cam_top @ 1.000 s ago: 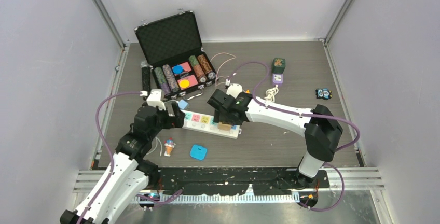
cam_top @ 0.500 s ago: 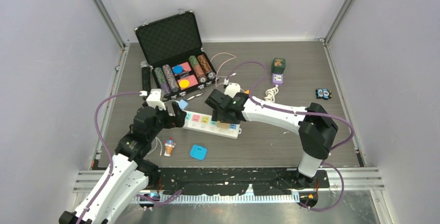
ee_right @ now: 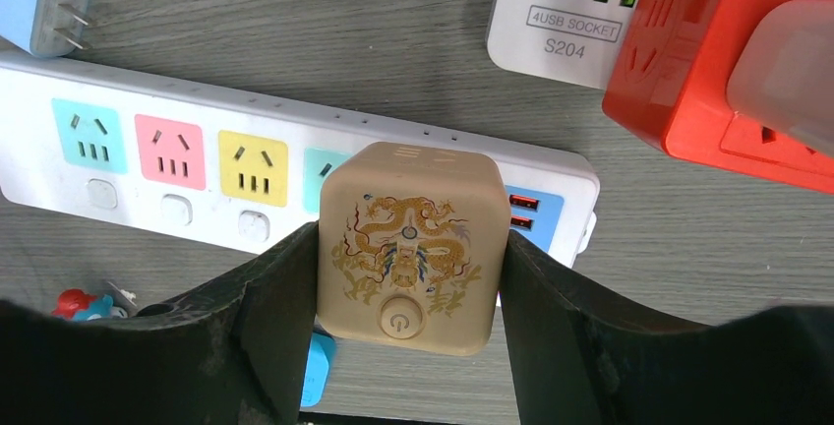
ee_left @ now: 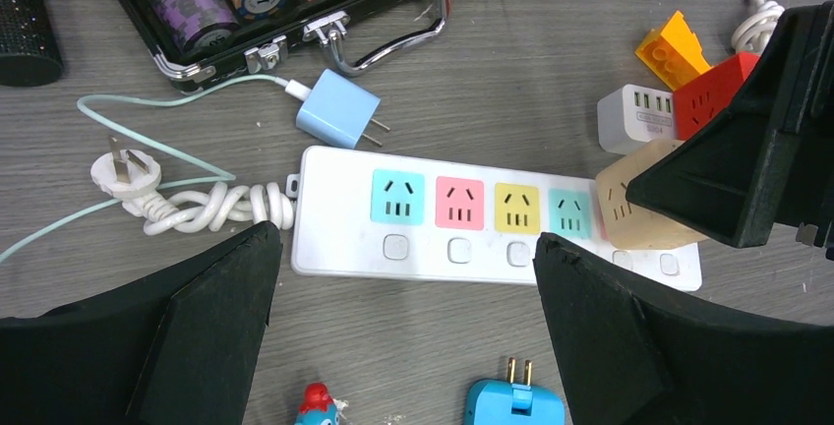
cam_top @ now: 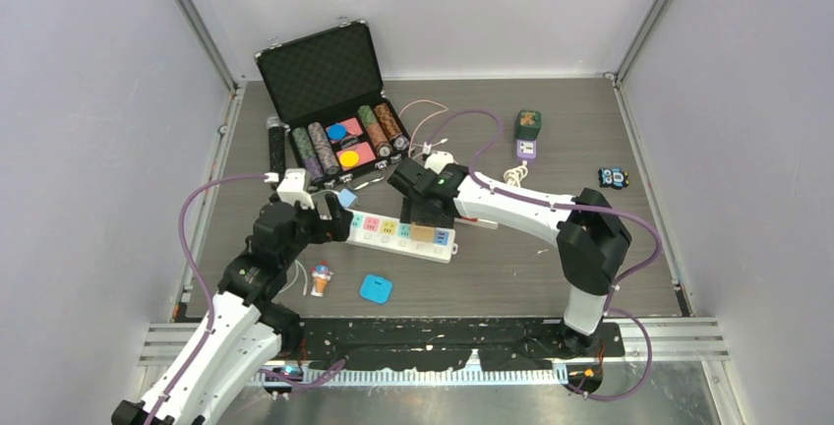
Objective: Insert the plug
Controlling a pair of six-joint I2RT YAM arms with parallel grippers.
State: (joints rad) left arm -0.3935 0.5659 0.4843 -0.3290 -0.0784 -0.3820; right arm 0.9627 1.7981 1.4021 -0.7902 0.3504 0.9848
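Beyond the left fingers lies an open poker chip case, with a light-blue USB charger just in front of it. A blue plug adapter sits between those fingers. Beyond the right fingers, a white four-port USB socket sits just beside a red socket cube.

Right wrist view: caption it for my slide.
Right gripper clamps the tan dragon-print cube plug over the white power strip, beside its USB ports.
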